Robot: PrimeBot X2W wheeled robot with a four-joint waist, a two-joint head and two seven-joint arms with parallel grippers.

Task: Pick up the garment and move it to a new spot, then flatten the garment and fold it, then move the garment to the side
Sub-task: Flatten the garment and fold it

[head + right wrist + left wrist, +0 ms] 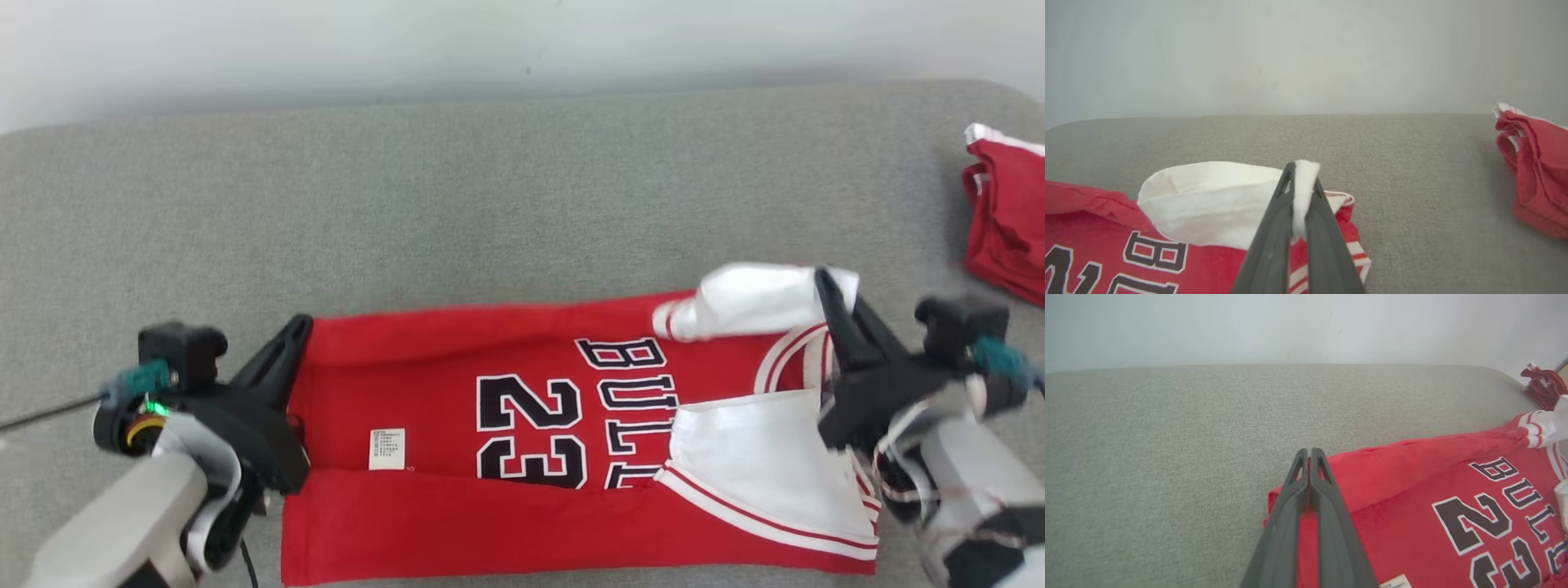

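The garment [490,506] is a red jersey with dark numbers, letters and white sleeves, lying crosswise on the grey padded surface [490,204]. Its near long edge is folded over the lower part of the print. My left gripper [298,322] lies at the hem's far corner. In the left wrist view that gripper [1309,451] is shut, with red cloth [1412,490] showing between its fingers. My right gripper [820,276] is at the jersey's collar end, shut on the far white sleeve [1208,196]. White cloth sticks out at its tips [1300,163].
A second red cloth bundle [1008,220] lies at the surface's right edge, also seen as a red heap [1535,171] in the right wrist view. A pale wall runs behind the surface. Bare grey padding stretches beyond the jersey.
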